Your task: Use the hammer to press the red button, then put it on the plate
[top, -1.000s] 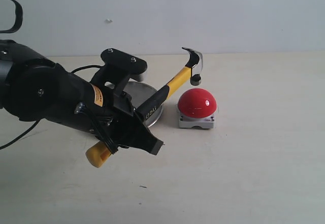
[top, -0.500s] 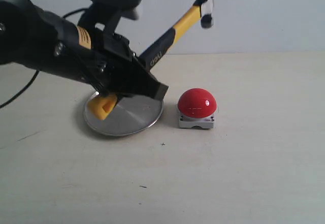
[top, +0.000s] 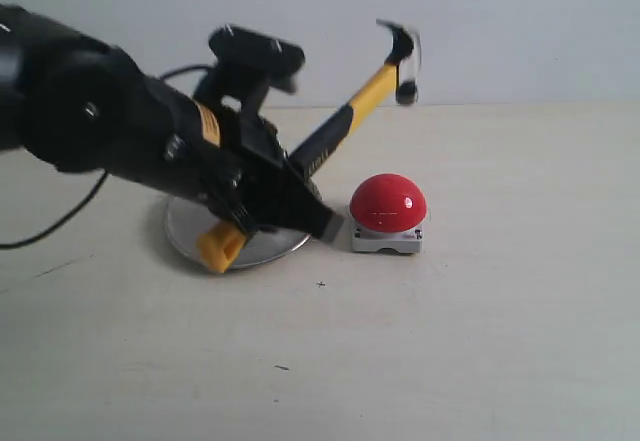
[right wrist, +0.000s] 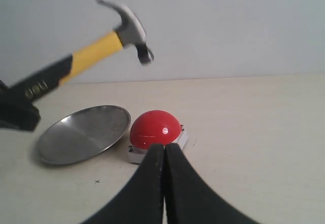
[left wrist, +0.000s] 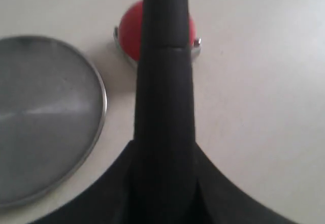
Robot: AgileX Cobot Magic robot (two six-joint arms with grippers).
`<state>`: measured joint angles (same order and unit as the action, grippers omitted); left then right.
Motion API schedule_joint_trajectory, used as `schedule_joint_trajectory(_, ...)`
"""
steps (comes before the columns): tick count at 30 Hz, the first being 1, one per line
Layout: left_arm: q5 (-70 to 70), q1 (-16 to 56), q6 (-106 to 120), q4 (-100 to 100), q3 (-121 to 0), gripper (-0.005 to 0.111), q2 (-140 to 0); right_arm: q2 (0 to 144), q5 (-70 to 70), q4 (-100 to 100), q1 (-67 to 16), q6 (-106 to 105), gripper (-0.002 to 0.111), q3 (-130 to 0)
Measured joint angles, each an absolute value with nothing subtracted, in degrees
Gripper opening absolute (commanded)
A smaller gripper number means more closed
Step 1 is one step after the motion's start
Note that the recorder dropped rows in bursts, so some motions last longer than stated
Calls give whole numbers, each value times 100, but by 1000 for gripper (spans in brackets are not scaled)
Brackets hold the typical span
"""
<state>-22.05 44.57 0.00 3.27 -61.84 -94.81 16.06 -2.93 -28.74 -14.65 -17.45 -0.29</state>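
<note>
Your left arm slants down toward the red button (top: 388, 202) from the plate's (top: 182, 229) side, and the left gripper (top: 285, 201) is clamped on the black part of the hammer (top: 365, 96) handle. The handle tilts up so the silver head hangs above the button, clear of the dome, while the yellow looped end sits low over the plate lying just beside the button. Your right gripper (right wrist: 164, 150) is pinched shut on nothing, held well above the table and aimed at the button.

Looks like a lab: plain beige tabletop (top: 480, 361), blank white wall (top: 500, 21).
</note>
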Motion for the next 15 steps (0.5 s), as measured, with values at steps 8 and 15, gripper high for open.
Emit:
schedule_joint_trajectory(8, -2122, 4457, 0, 357, -6054, 0, -10575, 1606, -293, -2874, -1465, -1745, 0, -29)
schedule_joint_trajectory(15, -2227, 4457, 0, 346, -6414, 0, -9661, 1606, -293, -2874, -1465, -1745, 0, -29)
